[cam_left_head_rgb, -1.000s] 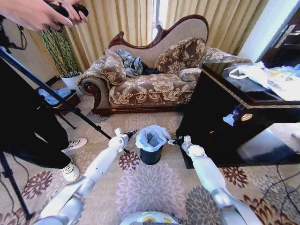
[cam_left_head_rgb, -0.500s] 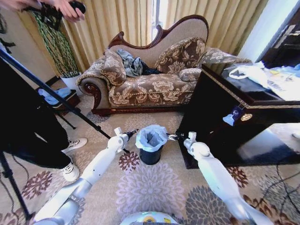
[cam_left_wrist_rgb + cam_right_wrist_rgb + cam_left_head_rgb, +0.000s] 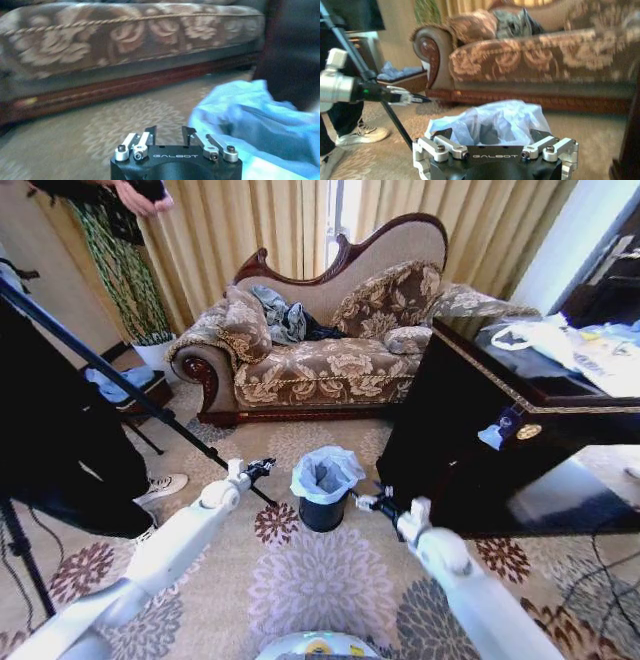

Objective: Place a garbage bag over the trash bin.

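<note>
The pale blue garbage bag [image 3: 326,471] is draped over the rim of the small black trash bin [image 3: 322,515], which stands on the carpet in front of the sofa. My left gripper [image 3: 262,468] hovers a little to the bin's left, open and holding nothing; from its wrist camera the left gripper [image 3: 169,135] has the bag [image 3: 255,114] beside it. My right gripper [image 3: 368,500] is close to the bin's right side, a little higher and nearer to me, also open. From the right wrist, the right gripper [image 3: 490,135] faces the bag [image 3: 495,118], with the left gripper [image 3: 415,98] beyond it.
A patterned sofa [image 3: 320,360] stands behind the bin. A dark cabinet [image 3: 470,430] with white bags on top is close on the right. A tripod leg [image 3: 130,395] slants down to the carpet at the left, near a person's shoe [image 3: 165,487].
Both grippers have drawn away from the bag's rim: the left one moved leftward, the right one back toward me and up. The bag stays on the bin.
</note>
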Robot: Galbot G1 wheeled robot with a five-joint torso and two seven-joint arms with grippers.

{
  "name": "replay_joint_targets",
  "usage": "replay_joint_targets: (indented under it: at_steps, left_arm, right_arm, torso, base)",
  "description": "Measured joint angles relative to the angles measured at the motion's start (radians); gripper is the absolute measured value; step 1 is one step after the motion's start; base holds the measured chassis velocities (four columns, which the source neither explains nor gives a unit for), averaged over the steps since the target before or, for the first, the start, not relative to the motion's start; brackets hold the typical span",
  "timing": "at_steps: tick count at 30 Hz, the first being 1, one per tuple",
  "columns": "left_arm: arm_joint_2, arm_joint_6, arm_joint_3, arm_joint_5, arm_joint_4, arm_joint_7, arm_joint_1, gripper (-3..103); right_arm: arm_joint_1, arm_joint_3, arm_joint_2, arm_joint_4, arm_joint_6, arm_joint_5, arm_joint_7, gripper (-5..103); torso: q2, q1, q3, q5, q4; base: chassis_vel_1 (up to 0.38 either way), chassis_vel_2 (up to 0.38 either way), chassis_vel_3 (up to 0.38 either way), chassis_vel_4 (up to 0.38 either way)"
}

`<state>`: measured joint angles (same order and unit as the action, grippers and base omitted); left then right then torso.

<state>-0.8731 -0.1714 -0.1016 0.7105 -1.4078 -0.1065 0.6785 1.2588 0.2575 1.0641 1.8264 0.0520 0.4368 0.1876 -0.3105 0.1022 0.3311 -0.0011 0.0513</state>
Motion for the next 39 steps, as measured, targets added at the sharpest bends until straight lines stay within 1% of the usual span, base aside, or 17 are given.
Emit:
replay_joint_targets:
  at_steps: [2, 3, 6, 7, 10, 11, 12, 13, 15, 17, 19, 21, 27, 30, 36, 37, 39]
  left_arm:
    - [-0.003, 0.027, -0.008, -0.039, -0.014, -0.015, 0.013, 45]
    - [-0.003, 0.027, -0.008, -0.039, -0.014, -0.015, 0.013, 45]
    - [-0.023, 0.035, 0.005, -0.058, -0.056, -0.016, 0.054, 62]
    - [-0.023, 0.035, 0.005, -0.058, -0.056, -0.016, 0.054, 62]
    - [-0.014, 0.048, 0.004, -0.073, -0.09, -0.045, 0.087, 78]
    - [-0.016, 0.055, -0.009, -0.079, -0.083, -0.057, 0.081, 84]
    - [-0.016, 0.055, -0.009, -0.079, -0.083, -0.057, 0.081, 84]
    - [-0.019, 0.06, -0.021, -0.082, -0.074, -0.066, 0.074, 89]
    - [-0.022, 0.064, -0.025, -0.083, -0.072, -0.071, 0.079, 97]
    - [-0.022, 0.066, -0.024, -0.083, -0.073, -0.072, 0.084, 97]
    - [-0.014, 0.074, 0.004, -0.083, -0.083, -0.08, 0.123, 102]
    - [-0.012, 0.075, 0.012, -0.083, -0.085, -0.082, 0.132, 102]
    - [-0.005, 0.08, 0.06, -0.077, -0.098, -0.085, 0.183, 97]
    - [-0.002, 0.082, 0.071, -0.074, -0.101, -0.085, 0.194, 97]
    - [0.001, 0.085, 0.091, -0.058, -0.107, -0.082, 0.213, 96]
    - [-0.001, 0.087, 0.091, -0.056, -0.105, -0.08, 0.212, 96]
    - [-0.003, 0.088, 0.092, -0.055, -0.103, -0.08, 0.212, 96]
  right_arm:
    - [0.019, -0.013, 0.012, -0.009, -0.068, -0.054, 0.036, 100]
    - [0.019, -0.013, 0.012, -0.009, -0.068, -0.054, 0.036, 100]
    - [-0.013, -0.065, 0.005, -0.071, -0.173, -0.149, 0.14, 100]
    - [-0.013, -0.065, 0.005, -0.071, -0.173, -0.149, 0.14, 100]
    - [-0.105, -0.113, -0.02, -0.133, -0.232, -0.218, 0.232, 100]
    - [-0.128, -0.118, -0.026, -0.146, -0.24, -0.245, 0.245, 100]
    - [-0.128, -0.118, -0.026, -0.146, -0.24, -0.245, 0.245, 100]
    - [-0.155, -0.125, -0.032, -0.164, -0.247, -0.271, 0.258, 100]
    - [-0.22, -0.154, -0.036, -0.214, -0.261, -0.325, 0.278, 100]
    - [-0.236, -0.162, -0.036, -0.226, -0.264, -0.339, 0.284, 100]
    - [-0.339, -0.231, -0.027, -0.301, -0.28, -0.397, 0.314, 100]
    - [-0.36, -0.251, -0.022, -0.316, -0.284, -0.407, 0.317, 100]
    - [-0.525, -0.357, 0.025, -0.431, -0.315, -0.508, 0.339, 100]
    - [-0.564, -0.37, 0.033, -0.458, -0.321, -0.535, 0.353, 100]
    - [-0.617, -0.381, 0.012, -0.498, -0.32, -0.592, 0.433, 101]
    - [-0.622, -0.381, 0.009, -0.506, -0.32, -0.601, 0.441, 97]
    - [-0.626, -0.38, 0.006, -0.513, -0.32, -0.607, 0.447, 97]
  torso:
    - [0.0, 0.0, 0.0, -0.0009, -0.0002]
    - [0.0, 0.0, 0.0, -0.0009, -0.0002]
    - [0.0, 0.0, 0.0, -0.0007, -0.0003]
    - [0.0, 0.0, 0.0, -0.0007, -0.0003]
    - [0.0, 0.0, 0.0, -0.0003, -0.0008]
    - [0.0, 0.0, 0.0, -0.0006, -0.0008]
    - [0.0, 0.0, 0.0, -0.0006, -0.0008]
    - [0.0, 0.0, 0.0, -0.0012, -0.0006]
    - [0.0, 0.0, 0.0, -0.0001, -0.0001]
    - [0.0, 0.0, 0.0, 0.0002, -0.0001]
    - [0.0, 0.0, 0.0, -0.0007, -0.0005]
    - [0.0, 0.0, 0.0, -0.0006, -0.0007]
    - [0.0, 0.0, 0.0, -0.0006, -0.0007]
    - [0.0, 0.0, 0.0, -0.0007, -0.0007]
    - [0.0, 0.0, 0.0, -0.0006, -0.0004]
    - [0.0, 0.0, 0.0, -0.0005, -0.0003]
    - [0.0, 0.0, 0.0, -0.0004, -0.0003]
  base:
    - [0.0, 0.0, 0.0, 0.0]
    - [0.0, 0.0, 0.0, 0.0]
    - [0.0, 0.0, 0.0, 0.0]
    - [0.0, 0.0, 0.0, 0.0]
    - [0.0, 0.0, 0.0, 0.0]
    - [0.0, 0.0, 0.0, 0.0]
    - [0.0, 0.0, 0.0, 0.0]
    - [0.0, 0.0, 0.0, 0.0]
    - [0.0, 0.0, 0.0, 0.0]
    - [0.0, 0.0, 0.0, 0.0]
    - [0.0, 0.0, 0.0, 0.0]
    - [0.0, 0.0, 0.0, 0.0]
    - [0.0, 0.0, 0.0, 0.0]
    - [0.0, 0.0, 0.0, 0.0]
    - [0.0, 0.0, 0.0, 0.0]
    - [0.0, 0.0, 0.0, 0.0]
    - [0.0, 0.0, 0.0, 0.0]
